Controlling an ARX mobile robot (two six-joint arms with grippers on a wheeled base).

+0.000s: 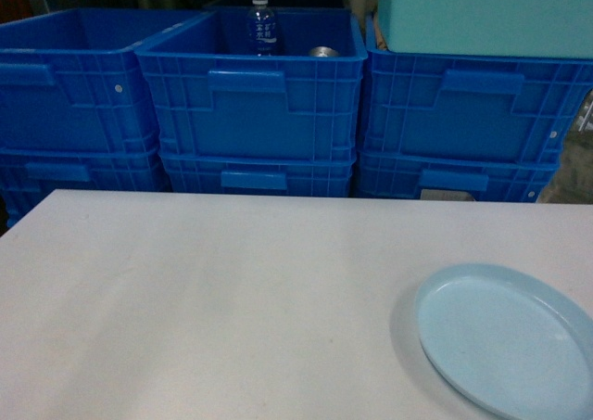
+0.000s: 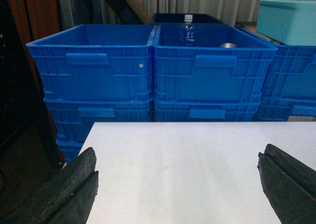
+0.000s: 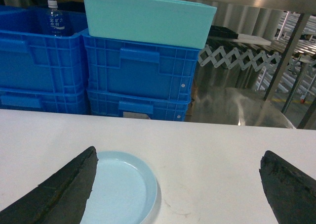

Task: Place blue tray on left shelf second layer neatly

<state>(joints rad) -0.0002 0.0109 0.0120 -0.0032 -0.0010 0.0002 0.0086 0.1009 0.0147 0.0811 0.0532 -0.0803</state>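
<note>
The blue tray (image 1: 508, 338) is a pale blue round dish lying flat on the white table (image 1: 204, 290) at the near right; the head view's lower right corner cuts it off. In the right wrist view the blue tray (image 3: 123, 189) lies low on the left, partly behind my left finger. My right gripper (image 3: 177, 187) hangs open above the table, and its gap sits to the right of the tray. My left gripper (image 2: 177, 184) is open over bare table near the left edge, with nothing between its fingers. Neither gripper appears in the head view. The left shelf shows at the left edge of the left wrist view.
Stacked dark blue crates (image 1: 250, 105) line the table's far edge. One holds a water bottle (image 1: 262, 26) and a metal can (image 1: 323, 52). A teal box (image 3: 148, 19) sits on the right stack. Steel posts (image 3: 290, 53) and a folding lattice (image 3: 237, 58) stand beyond the right side.
</note>
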